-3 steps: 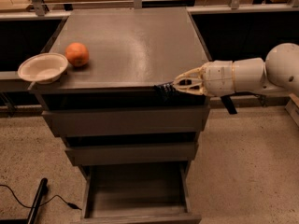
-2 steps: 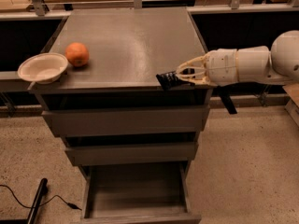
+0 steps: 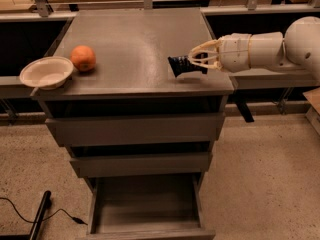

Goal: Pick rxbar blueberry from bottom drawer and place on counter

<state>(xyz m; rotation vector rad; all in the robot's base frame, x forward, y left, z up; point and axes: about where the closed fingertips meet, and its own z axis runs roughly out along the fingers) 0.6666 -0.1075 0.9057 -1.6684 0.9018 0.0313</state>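
On the far left, a pale bowl sits at the edge of the tabletop, and an orange sits just beside it, touching or nearly touching the rim. The middle of the grey-brown surface is bare. Below it, the bottom drawer stands pulled out, and I see nothing lying in it. The two wider drawers above it show only their front panels.

Moving right, the rxbar blueberry is a dark little slab over the tabletop's front right corner, well apart from the orange. The gripper reaches in from the right on its white arm. Its fingers are closed on the bar's right end, and the left end sticks out free. A shadow lies under the bar, but I cannot tell whether the bar is touching the surface.

I read this as the placing step: the pick from the drawer is done and the bar is over its target. My next move should be to spread the fingers and let the bar go onto the tabletop. Then I should back the arm out to the right without dragging the wrapper toward the nearby edge.
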